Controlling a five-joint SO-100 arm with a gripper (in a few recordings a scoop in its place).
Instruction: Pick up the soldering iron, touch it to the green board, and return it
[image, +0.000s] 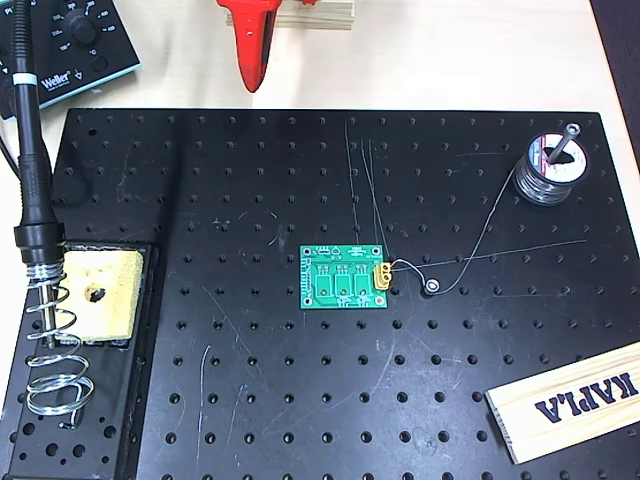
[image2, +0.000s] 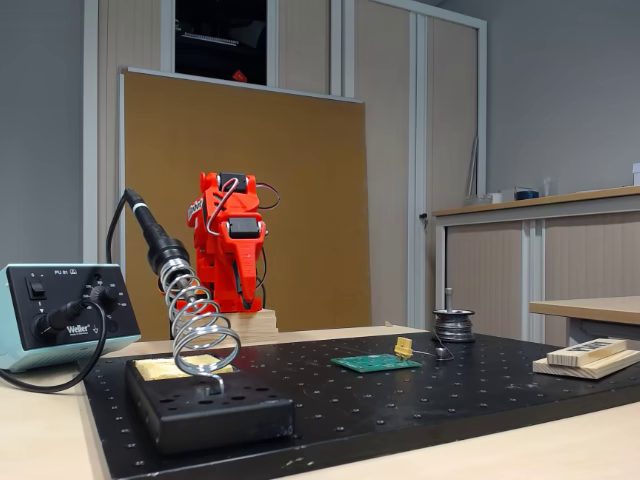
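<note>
The soldering iron (image: 30, 150) rests tip-down in the silver coil stand (image: 50, 350) at the left edge of the overhead view; in the fixed view its handle (image2: 150, 235) leans up and left out of the coil (image2: 200, 330). Flat near the middle of the black perforated plate (image: 300, 420) lies the green board (image: 343, 278), with a yellow connector on its right edge; the fixed view shows the green board (image2: 375, 363) too. My red gripper (image: 252, 85) hangs beyond the plate's far edge, shut and empty, well away from both. In the fixed view the gripper (image2: 240, 303) points down over a wooden block.
A yellow sponge (image: 98, 295) sits in the stand's base. A Weller station (image: 70, 40) stands at the far left. A solder spool (image: 548, 170) stands at the far right, its wire trailing toward the board. A wooden KAPLA plank (image: 570, 400) lies at the near right.
</note>
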